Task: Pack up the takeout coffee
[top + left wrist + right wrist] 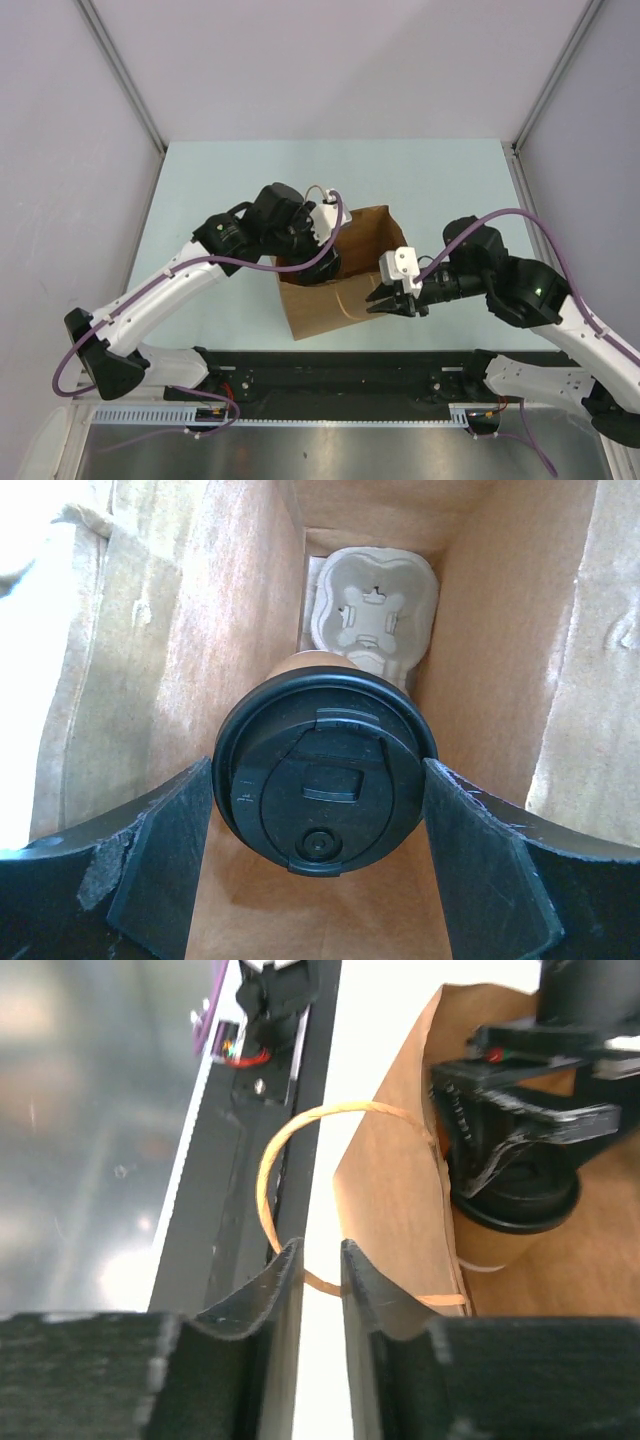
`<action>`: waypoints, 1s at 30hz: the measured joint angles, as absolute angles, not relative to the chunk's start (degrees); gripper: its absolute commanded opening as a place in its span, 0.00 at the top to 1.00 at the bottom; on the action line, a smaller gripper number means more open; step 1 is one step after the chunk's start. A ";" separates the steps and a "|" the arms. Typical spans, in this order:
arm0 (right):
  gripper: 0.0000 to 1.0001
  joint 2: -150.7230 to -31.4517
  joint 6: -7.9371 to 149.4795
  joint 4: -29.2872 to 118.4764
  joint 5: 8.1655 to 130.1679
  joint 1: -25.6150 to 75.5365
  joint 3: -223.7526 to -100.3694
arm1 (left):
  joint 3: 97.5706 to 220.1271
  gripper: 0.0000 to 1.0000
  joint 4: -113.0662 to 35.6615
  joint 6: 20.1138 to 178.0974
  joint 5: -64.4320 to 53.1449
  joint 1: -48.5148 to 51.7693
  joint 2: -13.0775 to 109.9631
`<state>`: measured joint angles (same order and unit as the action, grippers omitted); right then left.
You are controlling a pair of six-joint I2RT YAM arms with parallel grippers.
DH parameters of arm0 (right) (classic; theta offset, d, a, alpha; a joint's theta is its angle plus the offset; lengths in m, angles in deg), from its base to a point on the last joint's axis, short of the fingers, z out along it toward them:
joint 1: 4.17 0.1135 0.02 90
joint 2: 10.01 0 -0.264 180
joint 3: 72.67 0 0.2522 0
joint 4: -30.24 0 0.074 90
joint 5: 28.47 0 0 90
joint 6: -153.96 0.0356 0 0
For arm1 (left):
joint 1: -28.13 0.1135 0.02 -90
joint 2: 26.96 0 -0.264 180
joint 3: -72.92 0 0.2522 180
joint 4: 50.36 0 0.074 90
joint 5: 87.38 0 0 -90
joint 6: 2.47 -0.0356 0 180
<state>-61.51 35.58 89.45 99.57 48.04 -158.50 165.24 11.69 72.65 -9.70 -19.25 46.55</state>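
Observation:
The takeout coffee (325, 770), a tan paper cup with a round black lid, hangs inside the brown paper bag (340, 300). My left gripper (318, 820) is shut on it, one finger against each side of the lid. It hangs above a pulp cup carrier (375, 610) lying at the bag's bottom. In the right wrist view the cup (505, 1210) shows under the left gripper's fingers (520, 1120), just inside the bag's mouth. My right gripper (320, 1255) sits at the bag's near edge, its jaws narrowly apart with the bag's thin handle loop (270, 1160) passing beyond their tips.
The bag stands open at mid-table between the two arms. The black rail (340, 375) at the table's near edge runs on the near side of the right gripper. Grey walls enclose the pale tabletop (420, 180) on three sides.

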 measured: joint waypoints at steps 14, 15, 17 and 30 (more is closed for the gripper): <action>0.24 -59.68 35.18 80.01 81.40 40.43 -158.24 | 161.40 0.94 12.68 68.81 -9.76 -21.46 47.30; 0.21 -59.63 34.96 79.13 82.10 37.90 -158.46 | 161.22 0.94 12.85 68.35 -9.72 -21.48 47.30; 0.18 -59.83 34.85 77.87 83.20 33.77 -158.74 | 161.20 0.94 12.77 67.65 -9.61 -21.52 47.27; 0.14 -73.16 29.96 71.11 101.75 21.35 -159.77 | 160.63 0.93 12.35 63.69 -8.08 -23.34 47.03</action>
